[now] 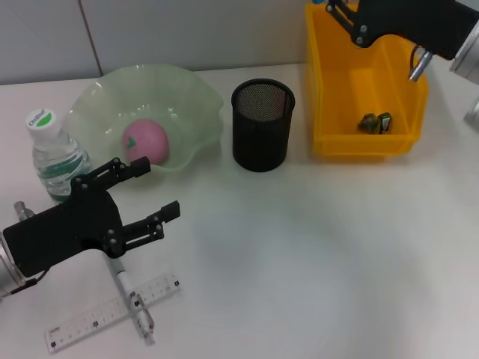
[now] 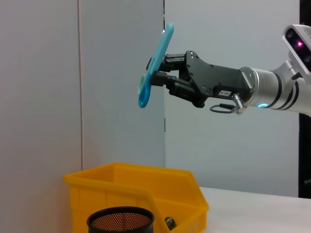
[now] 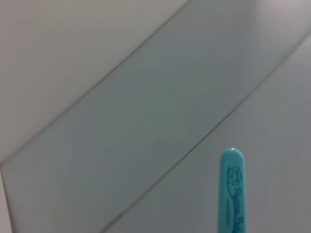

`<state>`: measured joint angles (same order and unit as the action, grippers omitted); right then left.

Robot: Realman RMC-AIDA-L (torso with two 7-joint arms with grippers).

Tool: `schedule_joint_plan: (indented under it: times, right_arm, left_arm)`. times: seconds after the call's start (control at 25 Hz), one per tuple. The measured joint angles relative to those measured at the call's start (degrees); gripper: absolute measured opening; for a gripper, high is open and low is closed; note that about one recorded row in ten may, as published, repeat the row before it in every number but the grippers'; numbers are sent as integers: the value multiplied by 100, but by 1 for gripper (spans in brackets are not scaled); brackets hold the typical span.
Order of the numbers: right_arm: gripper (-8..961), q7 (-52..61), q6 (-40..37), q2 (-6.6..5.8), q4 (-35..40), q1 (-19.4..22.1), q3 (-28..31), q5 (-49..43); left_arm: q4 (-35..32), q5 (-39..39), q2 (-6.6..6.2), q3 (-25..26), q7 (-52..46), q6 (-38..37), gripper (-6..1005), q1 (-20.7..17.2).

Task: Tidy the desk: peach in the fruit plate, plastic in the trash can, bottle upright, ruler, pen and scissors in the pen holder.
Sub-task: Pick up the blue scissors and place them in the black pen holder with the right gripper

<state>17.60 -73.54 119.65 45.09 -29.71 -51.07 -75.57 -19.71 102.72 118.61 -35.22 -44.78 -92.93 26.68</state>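
While my right gripper (image 2: 158,77) hangs high above the yellow bin (image 1: 364,90), its fingers are clamped on the blue scissors (image 2: 154,65), held in the air near the wall. That bin sits at the desk's (image 1: 314,247) far right with a crumpled bit of plastic (image 1: 376,122) inside. Next is the green fruit plate (image 1: 191,101), the pink peach (image 1: 144,140) resting in it, and the black mesh pen holder (image 1: 262,123) between plate and bin. The bottle (image 1: 54,153) stands upright beside the plate. My left gripper (image 1: 147,193) hovers spread open, gripping nothing, above the pen (image 1: 133,299), which lies across the ruler (image 1: 112,313).
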Motion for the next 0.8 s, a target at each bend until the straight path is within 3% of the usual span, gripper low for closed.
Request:
schedule_joint_plan:
  times: [0.04, 0.12, 0.44, 0.52, 0.68, 0.8]
  right_arm:
    - [238, -802, 47, 7, 10, 43, -14, 82]
    - [238, -1082, 55, 8, -13, 55, -36, 164]
    - [247, -4208, 43, -15, -700, 59, -588, 1357]
    - [249, -4573, 63, -18, -802, 33, -607, 1377]
    - [254, -6443, 206, -33, -1217, -49, -612, 1379]
    - [257, -6966, 235, -17, -1237, -10, -649, 1379]
  left_arm:
    - [25, -24, 1, 4, 80, 31, 812, -4]
    - [39, -60, 1, 7, 132, 41, 812, -15]
    - [184, -161, 5, 2, 615, 57, 812, -46]
    - [298, -212, 12, 2, 867, 101, 812, -50]
    - [493, -283, 15, 6, 1143, 224, 812, -46]
    - [550, -295, 15, 3, 1181, 250, 812, -33]
